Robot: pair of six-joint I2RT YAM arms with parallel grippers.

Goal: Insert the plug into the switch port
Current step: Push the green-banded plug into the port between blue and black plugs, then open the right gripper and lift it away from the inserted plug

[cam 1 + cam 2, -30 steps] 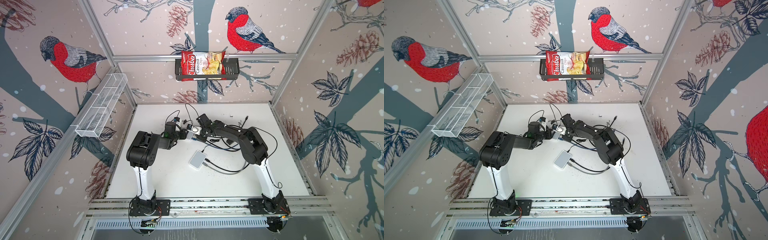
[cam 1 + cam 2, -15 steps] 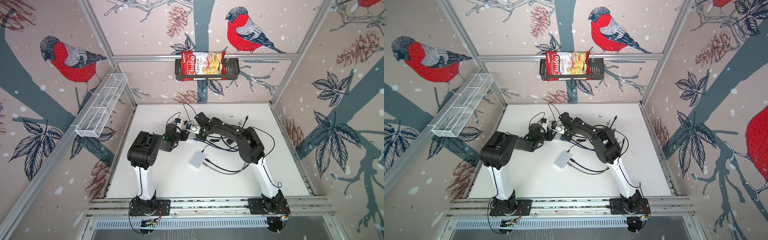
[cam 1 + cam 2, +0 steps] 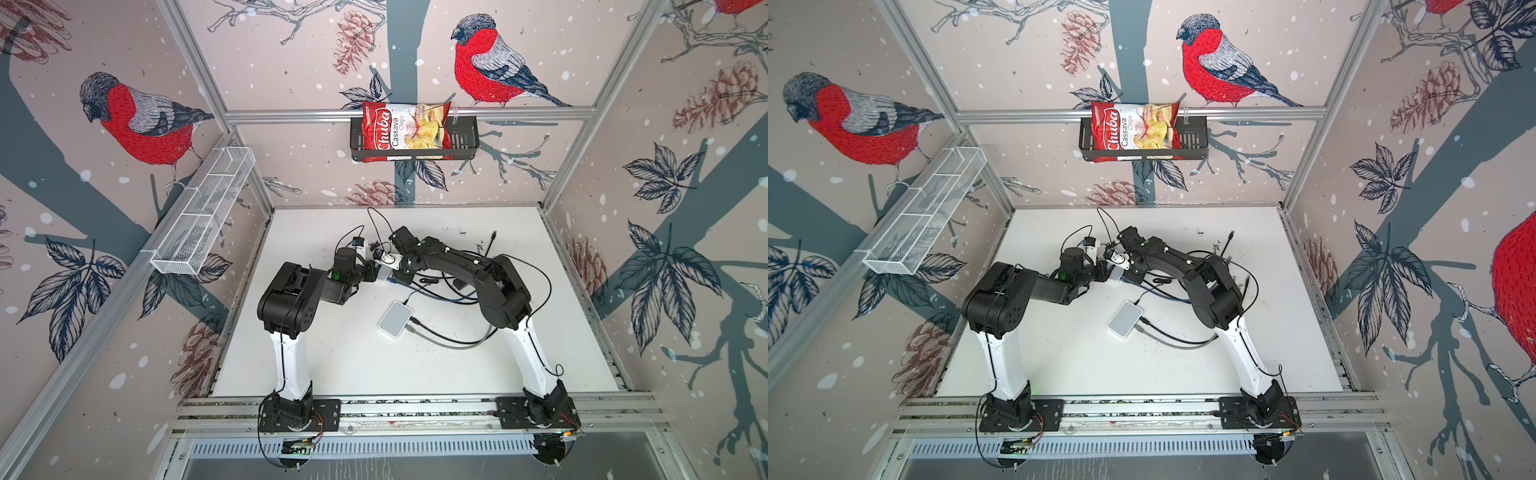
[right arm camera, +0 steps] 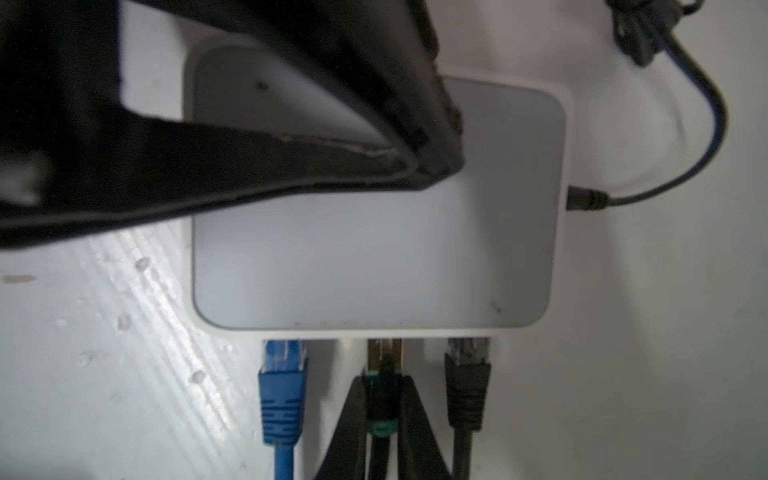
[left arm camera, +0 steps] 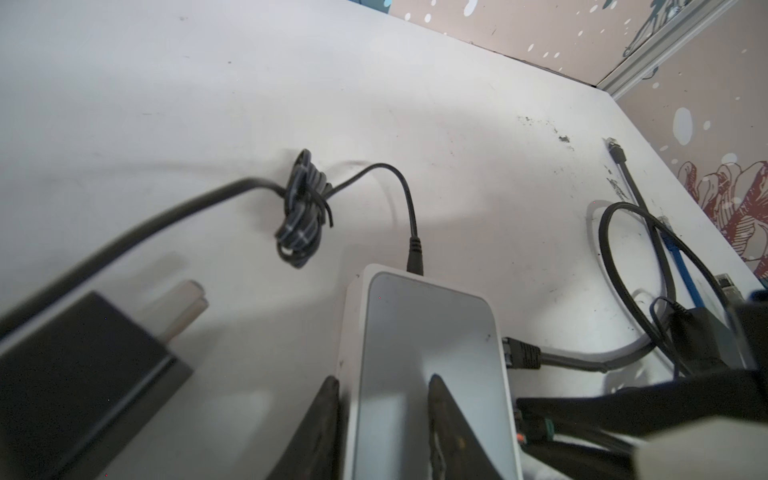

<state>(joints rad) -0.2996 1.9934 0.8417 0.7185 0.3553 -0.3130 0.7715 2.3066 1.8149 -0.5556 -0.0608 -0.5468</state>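
The white switch [image 4: 374,257] lies flat on the table. In a top view only a pale sliver of the switch [image 3: 384,273] shows beneath the two grippers. My right gripper [image 4: 382,399] is shut on the plug [image 4: 384,361], which has a gold front and a green boot. Its front meets the switch's port side between a blue plug [image 4: 282,374] and a black plug [image 4: 467,374]; its depth is unclear. My left gripper [image 5: 382,378] is open, with one finger beside the switch's opposite side wall and the other over its top face.
A second white box [image 3: 395,318] with cables lies nearer the front. A black power adapter [image 5: 83,374] and its tied cord bundle [image 5: 303,208] sit beside the switch. Loose cable loops [image 5: 623,249] spread toward the back right wall.
Both arms have shifted only slightly, the right one edging a little to the left. The second white box has not moved.
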